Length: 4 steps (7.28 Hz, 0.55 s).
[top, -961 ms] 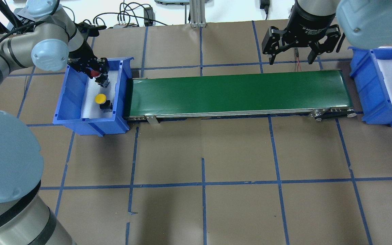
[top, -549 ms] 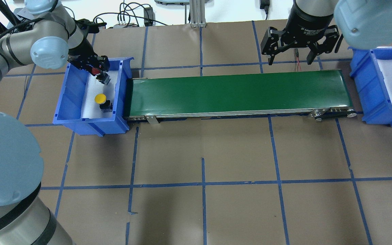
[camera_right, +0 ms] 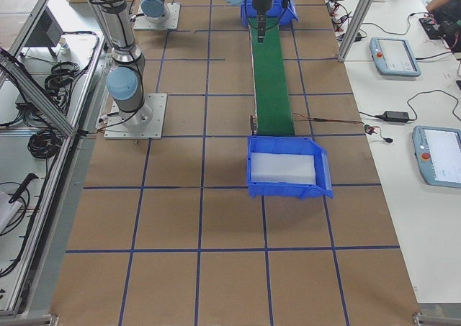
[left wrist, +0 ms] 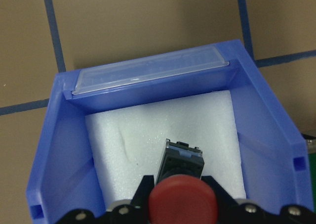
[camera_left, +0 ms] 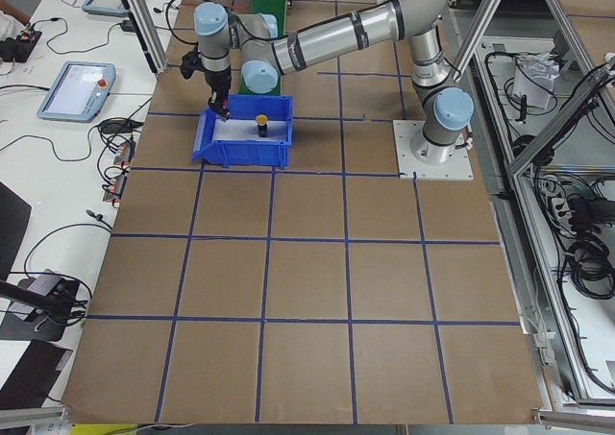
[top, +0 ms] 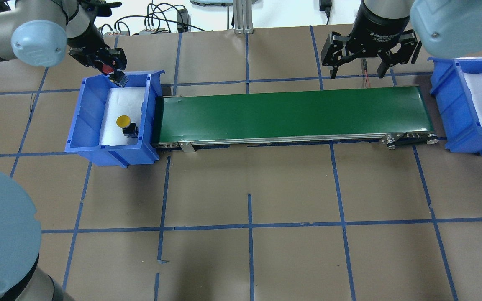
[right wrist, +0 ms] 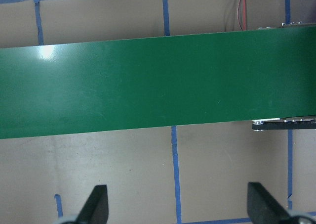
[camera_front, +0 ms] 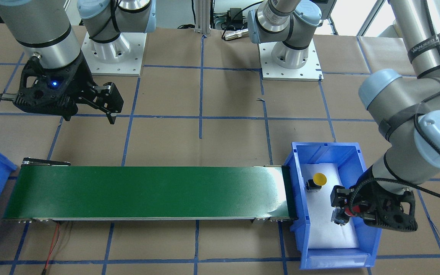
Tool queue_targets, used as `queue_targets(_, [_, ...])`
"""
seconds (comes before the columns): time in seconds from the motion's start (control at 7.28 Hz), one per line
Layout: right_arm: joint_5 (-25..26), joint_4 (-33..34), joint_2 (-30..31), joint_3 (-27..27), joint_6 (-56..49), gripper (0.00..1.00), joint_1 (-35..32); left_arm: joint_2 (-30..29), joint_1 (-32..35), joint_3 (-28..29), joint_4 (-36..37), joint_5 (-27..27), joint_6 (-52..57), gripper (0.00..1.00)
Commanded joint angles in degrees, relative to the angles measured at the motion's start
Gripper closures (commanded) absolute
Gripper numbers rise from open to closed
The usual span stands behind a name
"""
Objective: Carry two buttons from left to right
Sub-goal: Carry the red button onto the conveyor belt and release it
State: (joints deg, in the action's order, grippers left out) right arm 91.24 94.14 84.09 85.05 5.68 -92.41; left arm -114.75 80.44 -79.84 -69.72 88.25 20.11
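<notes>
My left gripper (top: 113, 72) is shut on the red button (top: 107, 68) and holds it in the air over the far end of the left blue bin (top: 78, 121). The left wrist view shows the red cap (left wrist: 182, 202) between the jaws, its grey switch body (left wrist: 181, 159) pointing down at the white foam. The yellow button (top: 123, 121) stands on the foam in the same bin, near the belt side; it also shows in the front-facing view (camera_front: 319, 178). My right gripper (top: 358, 69) is open and empty, above the far side of the belt's right end.
A green conveyor belt (top: 291, 113) runs from the left bin to a second blue bin (top: 454, 104) with white foam at the right. Brown paper with blue tape lines covers the table. A red wire (top: 366, 79) lies behind the belt.
My left gripper has risen out of the bin with the red button and moved toward the bin's far end. The right gripper has barely moved.
</notes>
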Motion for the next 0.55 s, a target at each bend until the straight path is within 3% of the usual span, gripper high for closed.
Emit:
queue_targets(0.0, [-0.19,-0.01,-0.41,-0.06,-0.06,0.00,-0.23,5.66,7.48,-1.88,-3.13,0.95,0.37,0.66])
queue_targets(0.14, [-0.36,0.25,-0.41,-0.32,-0.06,0.00,-0.23,6.11,12.50,-4.60,-2.27,4.61,3.41,0.66])
queue_targets(0.41, [-0.45,1.04,-0.42,0.29,-0.14,0.00,-0.05,6.47,16.40,-8.74,1.33,6.06,12.01,0.67])
